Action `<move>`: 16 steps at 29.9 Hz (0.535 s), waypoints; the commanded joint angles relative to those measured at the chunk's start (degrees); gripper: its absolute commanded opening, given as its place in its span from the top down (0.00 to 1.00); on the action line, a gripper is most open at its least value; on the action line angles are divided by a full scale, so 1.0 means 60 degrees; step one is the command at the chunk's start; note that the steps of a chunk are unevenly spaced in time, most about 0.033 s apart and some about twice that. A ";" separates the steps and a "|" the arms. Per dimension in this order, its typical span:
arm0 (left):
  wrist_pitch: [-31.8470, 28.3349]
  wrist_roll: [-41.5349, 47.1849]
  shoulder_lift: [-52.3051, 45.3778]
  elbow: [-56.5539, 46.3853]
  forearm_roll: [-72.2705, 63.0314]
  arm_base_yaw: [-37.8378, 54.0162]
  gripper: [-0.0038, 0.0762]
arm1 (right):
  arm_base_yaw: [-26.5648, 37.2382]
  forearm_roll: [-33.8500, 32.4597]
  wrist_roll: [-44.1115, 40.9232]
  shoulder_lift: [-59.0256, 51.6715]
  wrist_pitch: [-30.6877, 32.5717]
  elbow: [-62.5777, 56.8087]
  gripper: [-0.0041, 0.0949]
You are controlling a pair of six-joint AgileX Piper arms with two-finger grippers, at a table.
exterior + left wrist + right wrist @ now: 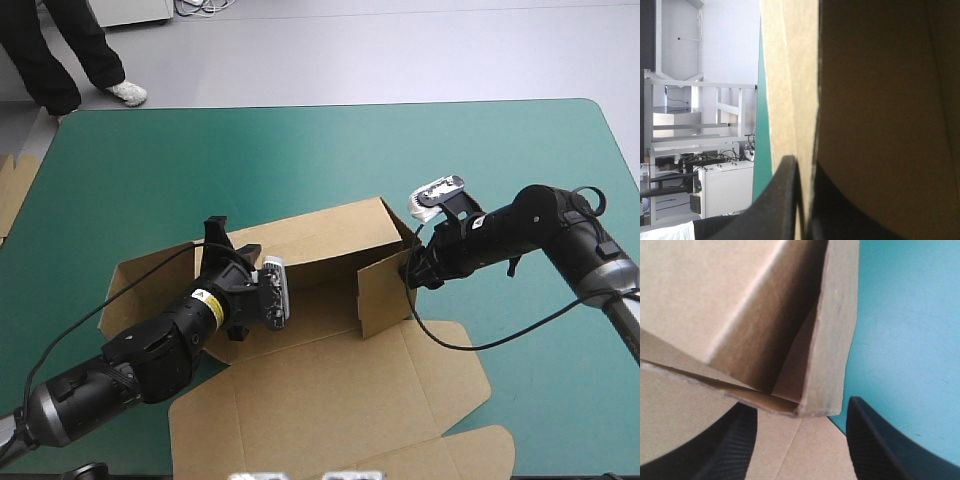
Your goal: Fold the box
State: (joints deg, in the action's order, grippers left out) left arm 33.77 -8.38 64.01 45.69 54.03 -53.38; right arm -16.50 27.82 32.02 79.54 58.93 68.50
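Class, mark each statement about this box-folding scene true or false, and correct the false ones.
1. The box lies completely flat. False: its far wall and right wall stand up.
2. The left gripper is shut on the box. True.
3. The right gripper is shut. False: it is open, at the box's right corner.
4. The near part of the box lies flat on the table. True.

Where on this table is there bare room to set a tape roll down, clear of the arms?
Widest bare patch: the teal-green cover between the box, its back wall raised, and the table's far edge. Also the near right corner, beside the flat lid. Crowded: the middle, where left gripper and right gripper meet the box.
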 commanded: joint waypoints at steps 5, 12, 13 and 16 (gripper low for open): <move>0.0163 0.0144 0.0043 0.0035 -0.1086 -0.0065 0.96 | -0.0035 0.0765 0.0228 0.0025 -0.0396 0.0220 0.36; 0.0160 0.0144 0.0043 0.0035 -0.1086 -0.0065 0.96 | -0.0523 0.0955 0.0558 0.0109 -0.0539 0.0220 0.36; 0.0160 0.0144 0.0043 0.0035 -0.1086 -0.0065 0.96 | -0.0573 0.0955 0.0558 0.0109 -0.0539 0.0220 0.36; 0.0143 0.0144 0.0043 0.0035 -0.1086 -0.0065 0.96 | -0.0754 0.0841 0.0582 0.0109 -0.0448 0.0220 0.36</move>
State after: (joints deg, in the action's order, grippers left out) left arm 33.78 -8.42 64.03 45.69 53.98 -53.38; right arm -20.10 31.24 34.75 81.82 57.53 68.50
